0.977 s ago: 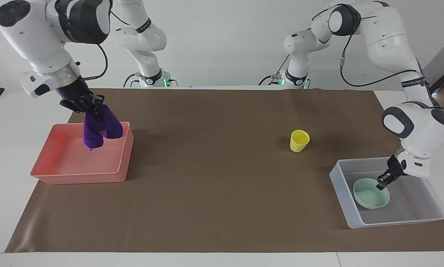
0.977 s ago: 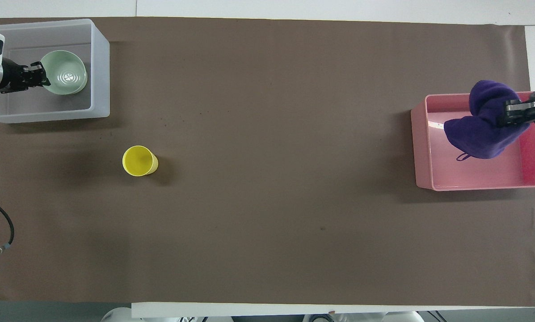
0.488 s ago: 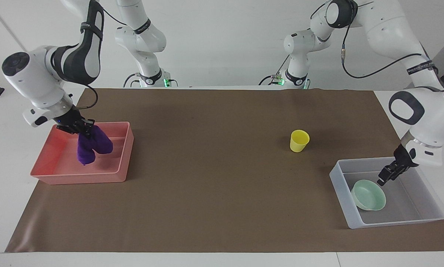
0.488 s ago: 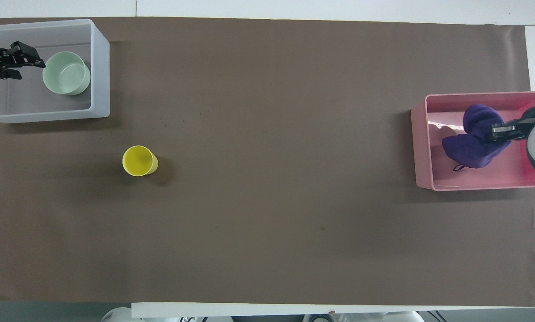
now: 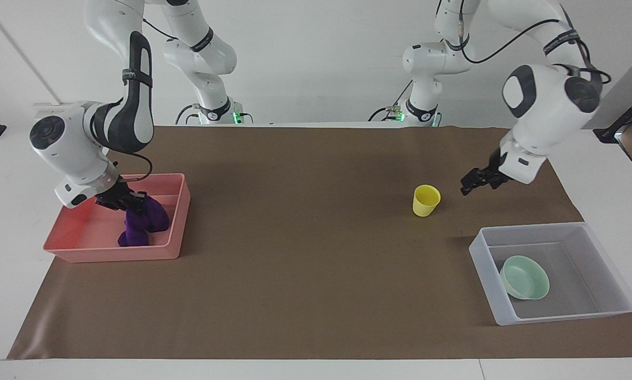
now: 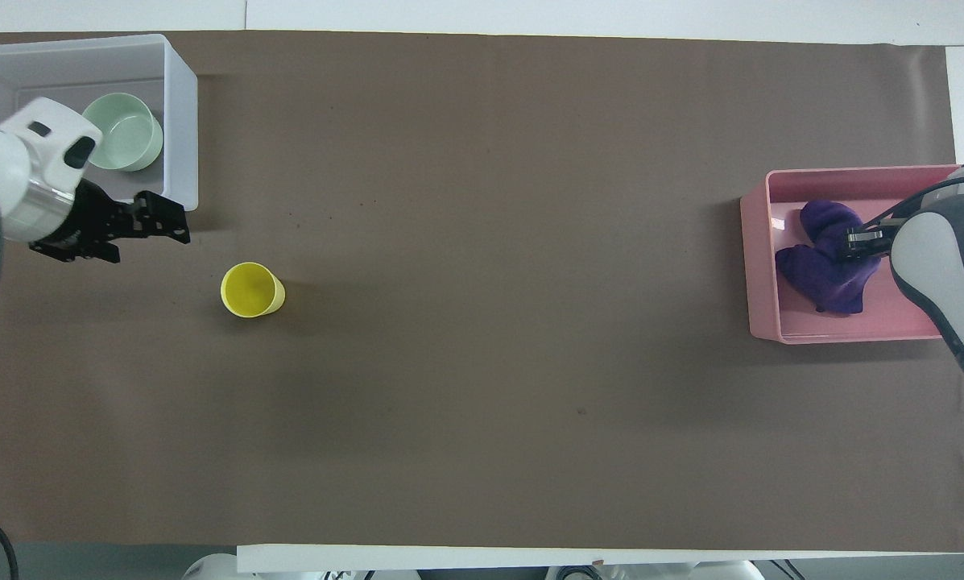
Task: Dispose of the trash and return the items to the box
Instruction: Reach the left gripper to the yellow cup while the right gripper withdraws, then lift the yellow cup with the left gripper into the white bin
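Note:
The purple cloth [image 5: 142,224] lies in the pink tray [image 5: 110,252] at the right arm's end of the table, resting on its floor. My right gripper [image 5: 128,202] is down in the tray, opening at the top of the cloth [image 6: 820,262]. The mint-green bowl [image 5: 525,277] sits in the translucent box [image 5: 486,274] at the left arm's end, against the wall toward the table's middle. The yellow cup [image 5: 426,200] stands upright on the mat, nearer to the robots than the box. My left gripper [image 5: 469,186] is open and empty, in the air over the mat between the box [image 6: 179,121] and the cup [image 6: 250,289].
A brown mat [image 5: 305,237] covers the table between the pink tray [image 6: 759,266] and the box. White table edge shows at both ends. Nothing else stands on the mat.
My right gripper has lowered the cloth onto the pink tray's floor. My left gripper has let go of the bowl, risen out of the box and moved toward the cup.

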Tool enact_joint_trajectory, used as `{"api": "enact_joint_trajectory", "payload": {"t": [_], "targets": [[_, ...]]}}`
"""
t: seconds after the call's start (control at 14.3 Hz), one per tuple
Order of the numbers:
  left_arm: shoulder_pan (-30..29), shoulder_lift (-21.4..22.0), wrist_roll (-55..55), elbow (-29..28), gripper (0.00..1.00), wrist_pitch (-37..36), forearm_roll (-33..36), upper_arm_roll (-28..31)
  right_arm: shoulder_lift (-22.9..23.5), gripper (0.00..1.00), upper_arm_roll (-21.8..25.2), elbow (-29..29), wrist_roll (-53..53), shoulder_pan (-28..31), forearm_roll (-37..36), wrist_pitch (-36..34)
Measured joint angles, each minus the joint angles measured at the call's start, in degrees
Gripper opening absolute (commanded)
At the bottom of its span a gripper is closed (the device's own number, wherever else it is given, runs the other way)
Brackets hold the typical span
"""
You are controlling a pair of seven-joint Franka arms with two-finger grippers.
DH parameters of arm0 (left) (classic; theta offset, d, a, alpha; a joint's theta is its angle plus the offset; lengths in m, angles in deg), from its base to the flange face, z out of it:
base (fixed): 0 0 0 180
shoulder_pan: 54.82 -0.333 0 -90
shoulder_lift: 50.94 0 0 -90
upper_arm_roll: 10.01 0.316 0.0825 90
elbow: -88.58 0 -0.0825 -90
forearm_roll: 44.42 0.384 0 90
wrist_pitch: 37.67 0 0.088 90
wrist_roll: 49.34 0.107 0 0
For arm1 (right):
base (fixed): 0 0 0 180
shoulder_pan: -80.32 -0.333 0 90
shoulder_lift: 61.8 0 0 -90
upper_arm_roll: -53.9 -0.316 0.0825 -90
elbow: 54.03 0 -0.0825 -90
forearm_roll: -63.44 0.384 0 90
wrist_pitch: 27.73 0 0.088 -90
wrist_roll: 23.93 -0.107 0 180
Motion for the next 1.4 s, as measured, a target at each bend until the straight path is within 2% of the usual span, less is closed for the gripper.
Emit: {"api": "enact_joint_trajectory", "payload": {"t": [0.07, 0.14, 0.21, 0.28, 0.42, 0.49, 0.7, 1.05, 1.19, 1.4], "targets": [[1.27, 0.93, -1.03, -4.45, 1.00, 4.21, 0.00, 0.00, -0.45, 1.00, -0.26, 0.68, 0.00, -0.11, 0.00, -0.78], [2.25, 1.47, -2.15, -7.86, 0.95, 7.40, 0.00, -0.01, -1.05, 1.00, -0.61, 1.76, 0.01, -0.33, 0.04, -2.36], [2.79, 1.61, -2.96, -9.88, 0.72, 9.34, 0.00, -0.02, -1.73, 1.00, -1.03, 3.25, 0.01, -0.83, 0.06, -4.45], [2.96, 1.61, -3.30, -11.02, 0.54, 10.48, 0.00, -0.02, -2.41, 1.00, -1.25, 5.00, 0.01, -1.96, 0.12, -6.64], [2.95, 1.60, -3.74, -12.40, 0.06, 11.52, 0.00, 0.17, -3.31, 1.00, -1.42, 8.46, -0.61, -5.19, 0.38, -10.24], [2.93, 1.60, -3.77, -12.80, 0.00, 11.74, 0.00, 0.28, -3.47, 1.00, -1.49, 10.12, -2.08, -6.88, 0.54, -12.03], [2.87, 1.61, -3.83, -13.04, 0.00, 12.06, 0.00, 0.64, -3.54, 1.00, -1.67, 16.45, -5.52, -10.01, 0.56, -20.17], [2.85, 2.00, -4.02, -11.92, 0.00, 11.73, -0.03, 0.86, -4.84, 1.00, -1.68, 24.56, -5.78, -10.95, 0.52, -33.14], [2.20, 2.47, -4.47, -7.49, 0.00, 8.45, -0.03, 1.12, -7.23, 1.00, -1.64, 25.09, -5.78, -10.84, 0.51, -36.97], [-2.97, 1.85, -4.72, 4.06, 0.00, 3.32, 0.04, 1.42, -11.25, 1.00, -1.64, 24.52, -5.78, -10.87, 0.51, -40.74]]}}
